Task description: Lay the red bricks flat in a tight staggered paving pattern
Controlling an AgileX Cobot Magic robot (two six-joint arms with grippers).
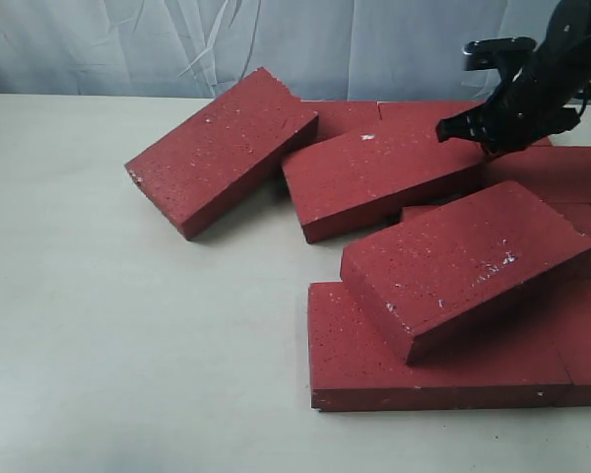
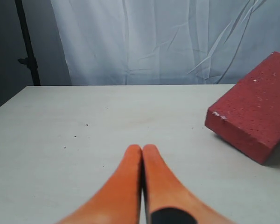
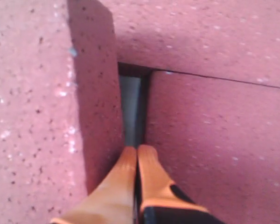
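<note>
Right, table first: pale cream top, matte and smooth, with a few tiny dark specks. A creased white curtain hangs along the far edge. A black stand rises against a dark wall beyond one far corner.

The red bricks are mostly bunched on the right half of the table, running from the far edge almost to the near edge. They are a loose heap, not a pattern. A few lie flat side by side nearest the near edge, and one slab rests tilted across them. Another slanted brick sits mid-heap. The outermost brick is angled toward the table's middle and looks propped up at one end.

Material: dark red, rough and gritty, with dark pits and small white flecks. Shapes are flat rectangular slabs with sharp arrises, and some corners are chipped.

My left jaws are fully closed, orange fingers pressed together with nothing between them. They are over bare table, well clear of the outermost brick.

My right arm is black and reaches into the heap near the far edge. Its jaws are also closed and empty, fingers tip to tip. They point into a narrow slot between one brick's raised side face and a lower brick. I cannot tell whether they touch either brick.
</note>
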